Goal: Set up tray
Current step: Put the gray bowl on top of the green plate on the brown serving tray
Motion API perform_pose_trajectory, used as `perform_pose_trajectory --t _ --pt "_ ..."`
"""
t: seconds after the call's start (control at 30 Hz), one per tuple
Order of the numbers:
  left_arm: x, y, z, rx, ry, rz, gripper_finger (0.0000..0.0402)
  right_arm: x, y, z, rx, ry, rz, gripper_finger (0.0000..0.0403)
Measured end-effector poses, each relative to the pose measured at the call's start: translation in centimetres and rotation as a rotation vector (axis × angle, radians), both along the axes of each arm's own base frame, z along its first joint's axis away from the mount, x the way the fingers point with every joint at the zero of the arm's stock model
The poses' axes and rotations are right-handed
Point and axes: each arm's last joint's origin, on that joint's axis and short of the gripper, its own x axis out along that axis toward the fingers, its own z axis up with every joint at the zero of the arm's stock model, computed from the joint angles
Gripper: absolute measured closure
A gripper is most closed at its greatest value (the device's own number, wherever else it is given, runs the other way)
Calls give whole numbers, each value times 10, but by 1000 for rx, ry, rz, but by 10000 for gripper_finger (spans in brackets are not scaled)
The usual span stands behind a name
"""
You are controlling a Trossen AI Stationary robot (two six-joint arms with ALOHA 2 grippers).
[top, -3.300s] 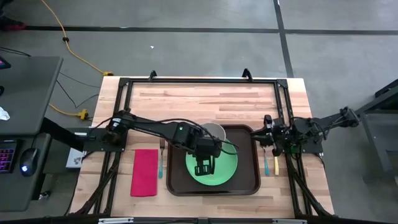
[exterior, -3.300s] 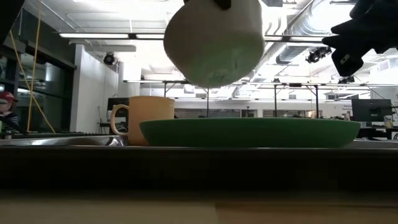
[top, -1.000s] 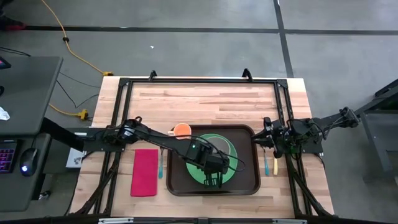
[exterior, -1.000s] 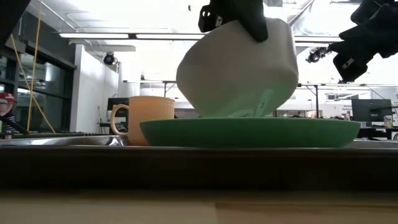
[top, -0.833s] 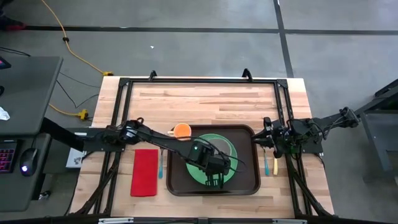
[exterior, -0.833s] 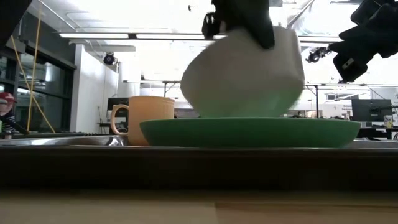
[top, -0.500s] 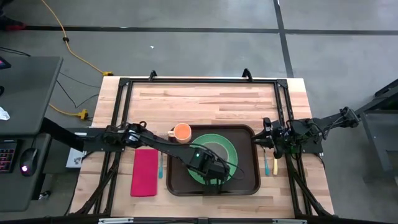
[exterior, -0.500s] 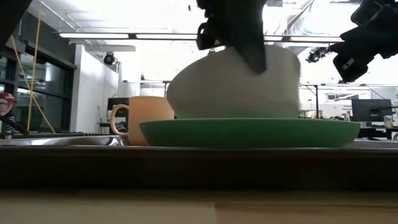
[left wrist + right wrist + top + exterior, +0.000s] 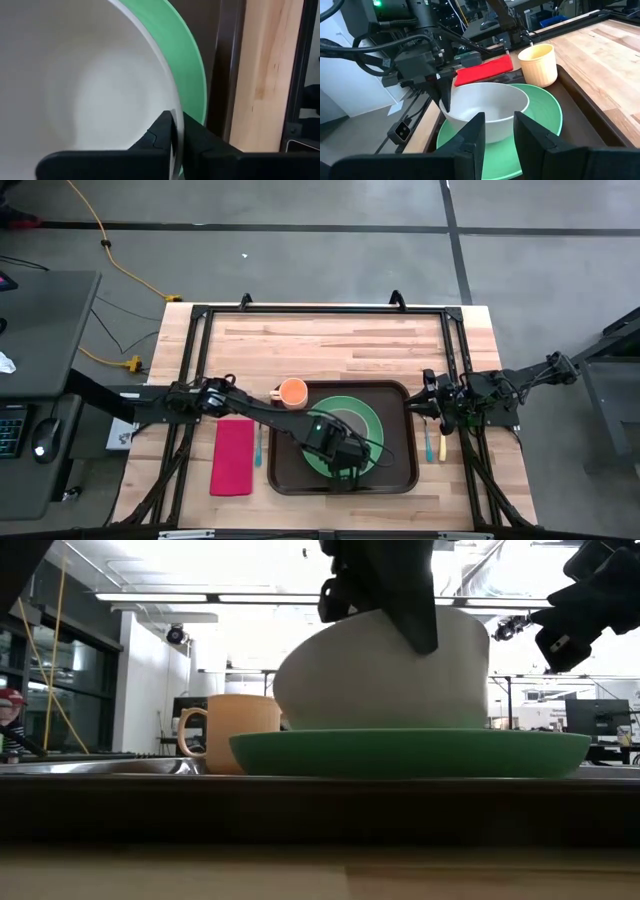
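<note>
Tray [image 9: 399,470] sat mid-table, bowl [image 9: 385,675] on its green plate [image 9: 410,752]. My left gripper [image 9: 177,131] straddled the bowl's rim, jaws barely parted; I'd widen them before lifting straight up.

The tray [image 9: 400,465] is a large dark brown plastic rectangle with rounded corners and a raised rim. It lies flat on the table, toward six o'clock in the high view and a little right of centre, long side running three to nine o'clock. In the right wrist view its rim [image 9: 580,107] shows dark and glossy against the wood.
</note>
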Motion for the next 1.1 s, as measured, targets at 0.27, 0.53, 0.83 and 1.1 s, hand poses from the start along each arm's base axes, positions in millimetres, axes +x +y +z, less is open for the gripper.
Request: perform_pose_trajectory --t 0.27,0.53,0.83,1.1 --pt "2 -1 1 -7 -18 -5 359 0 0 0 0 0 0 325" --pt "5 2 2 -47 -29 -14 353 0 0 0 0 0 0 325" --pt "7 9 2 -73 -19 -3 337 0 0 0 0 0 0 325" --pt "8 11 2 -93 -13 -9 341 0 0 0 0 0 0 325"
